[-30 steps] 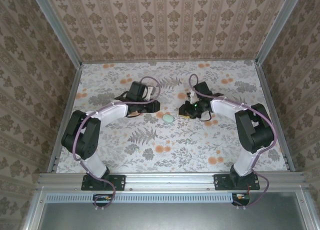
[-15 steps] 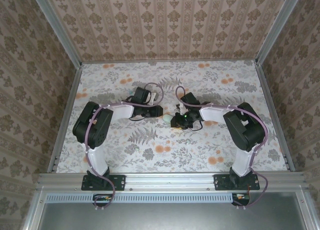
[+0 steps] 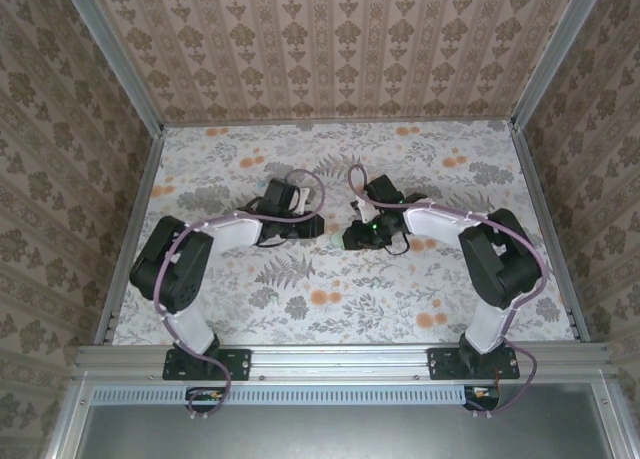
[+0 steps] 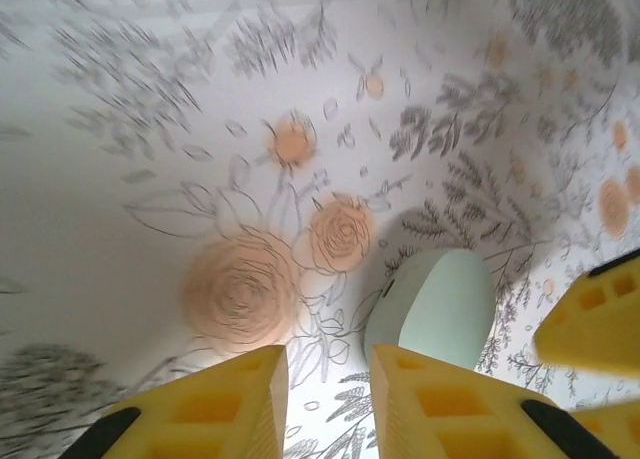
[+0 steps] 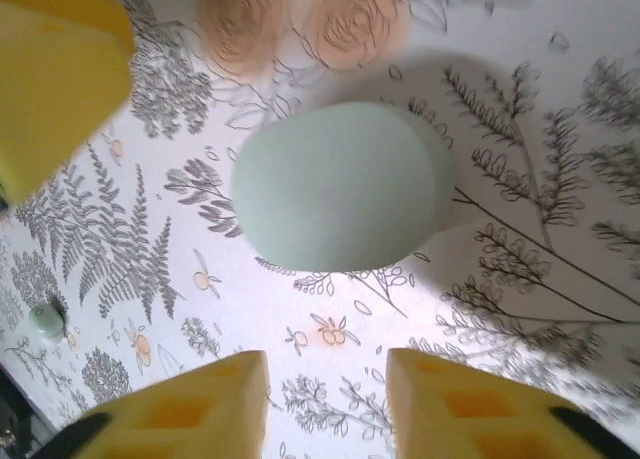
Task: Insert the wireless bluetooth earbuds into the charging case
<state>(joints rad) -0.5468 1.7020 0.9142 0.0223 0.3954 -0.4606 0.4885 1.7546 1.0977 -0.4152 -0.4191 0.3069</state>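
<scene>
The charging case (image 5: 340, 184) is a mint-green oval pebble with its lid closed, lying flat on the floral table. My right gripper (image 5: 327, 364) hovers just short of it, open, with nothing between the fingers. My left gripper (image 4: 328, 364) is open by a narrow gap over bare table. From there the case (image 4: 440, 304) lies just beyond its right finger (image 4: 450, 404), outside the jaws. In the top view the left gripper (image 3: 318, 229) and right gripper (image 3: 350, 239) face each other closely at mid-table. A tiny pale earbud (image 5: 45, 321) lies on the table at the left edge of the right wrist view.
The table (image 3: 330, 309) has a floral cloth and is walled in by patterned panels with metal rails (image 3: 130, 229). Each gripper's yellow finger shows in the other's wrist view, the left finger (image 5: 60, 69) and the right finger (image 4: 595, 319), so the two are very close. Open table lies nearer the arm bases.
Both grippers have closed in on the case from either side, the right moving left and the left moving right. The right jaws have widened.
</scene>
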